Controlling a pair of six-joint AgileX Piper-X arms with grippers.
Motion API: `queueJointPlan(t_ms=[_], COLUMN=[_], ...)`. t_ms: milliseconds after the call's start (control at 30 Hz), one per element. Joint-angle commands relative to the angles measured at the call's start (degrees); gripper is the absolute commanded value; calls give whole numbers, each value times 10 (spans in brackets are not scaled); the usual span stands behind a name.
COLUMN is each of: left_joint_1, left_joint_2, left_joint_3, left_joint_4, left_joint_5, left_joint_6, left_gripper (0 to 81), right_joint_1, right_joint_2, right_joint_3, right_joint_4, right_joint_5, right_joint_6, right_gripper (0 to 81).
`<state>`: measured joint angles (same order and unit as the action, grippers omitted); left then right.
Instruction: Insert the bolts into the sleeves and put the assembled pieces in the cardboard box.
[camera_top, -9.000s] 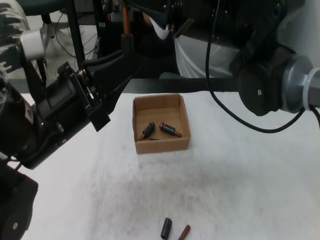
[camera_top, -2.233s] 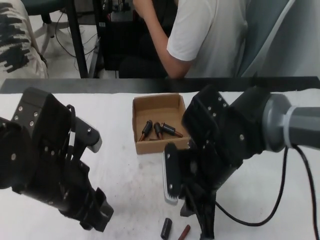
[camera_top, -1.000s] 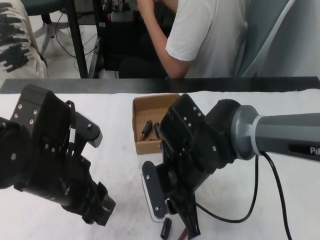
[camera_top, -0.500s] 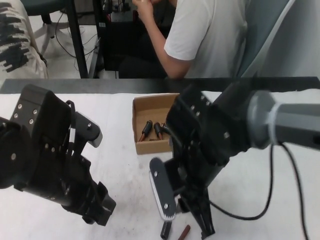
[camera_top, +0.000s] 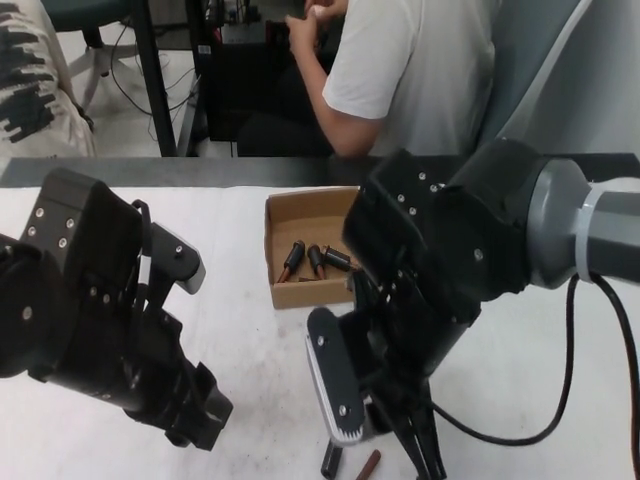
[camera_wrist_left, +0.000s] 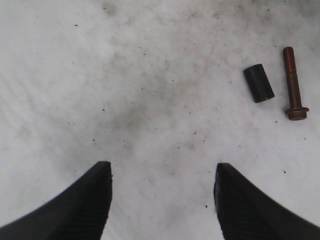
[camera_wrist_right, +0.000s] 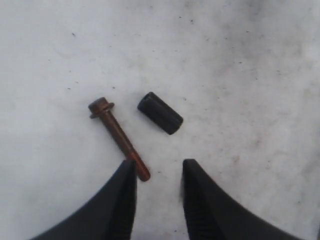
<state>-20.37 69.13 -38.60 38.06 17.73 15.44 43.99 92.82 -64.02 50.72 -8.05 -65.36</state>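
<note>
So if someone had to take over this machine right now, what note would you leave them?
Left pincer: open, empty, over the bench, off to one side of the loose parts.
Right pincer: open, empty, just above the loose bolt and sleeve, which lie side by side without touching.
Done: three assembled pieces seem to lie in the cardboard box.
Left: push this bolt into the sleeve, then put that piece in the box.
</note>
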Motion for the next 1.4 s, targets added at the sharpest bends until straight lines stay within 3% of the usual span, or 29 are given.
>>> queueJointPlan(t_ms=[0, 1367], left_joint_1=[1, 1], left_joint_2=[-5, -5], left_joint_3=[-1, -1], left_joint_4=[-6, -6], left_joint_5=[4, 4], left_joint_6=[-4, -9], left_gripper=[563, 563], right_joint_1=[18, 54], right_joint_2=[1, 76], right_joint_3=[-2, 31], right_joint_4=[30, -33], right_joint_5=[-9, -14], right_joint_6=[2, 2], right_gripper=[300, 300])
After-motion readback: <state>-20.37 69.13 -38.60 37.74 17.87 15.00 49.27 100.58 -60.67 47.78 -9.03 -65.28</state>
